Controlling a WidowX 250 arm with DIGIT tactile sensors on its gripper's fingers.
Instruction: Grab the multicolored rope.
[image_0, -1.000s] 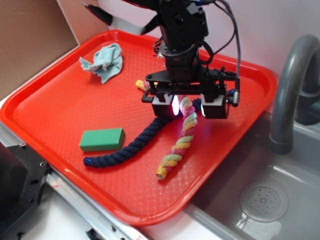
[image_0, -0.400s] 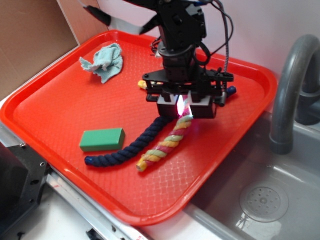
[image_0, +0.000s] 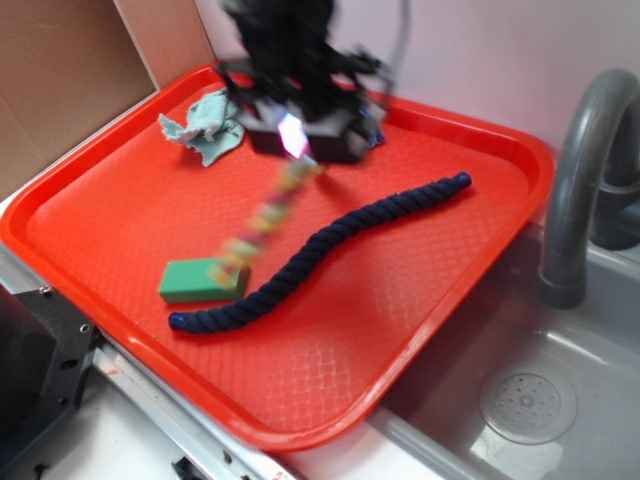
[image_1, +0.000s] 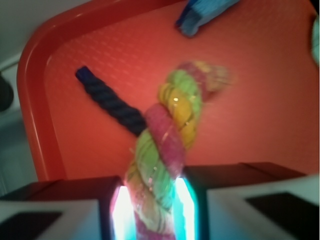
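Observation:
The multicolored rope (image_0: 268, 222), twisted in pink, yellow and pale green, hangs blurred from my gripper (image_0: 296, 140) over the back left of the red tray (image_0: 440, 300). Its free end trails down towards the green block (image_0: 203, 279). In the wrist view the multicolored rope (image_1: 165, 150) is pinched between the two lit pads, so my gripper (image_1: 152, 210) is shut on it. The dark navy rope (image_0: 330, 244) lies in a long curve across the tray; one end of the navy rope (image_1: 111, 100) shows behind the held one.
A pale blue cloth (image_0: 208, 124) lies crumpled at the tray's back left corner, close to the gripper. A grey faucet (image_0: 585, 170) and a sink (image_0: 540, 400) stand to the right of the tray. Brown cardboard (image_0: 60, 80) stands at the left.
The gripper closed on the multicolored rope, lifted it and swung it left and back across the tray. The navy rope, once partly covered, now shows in full.

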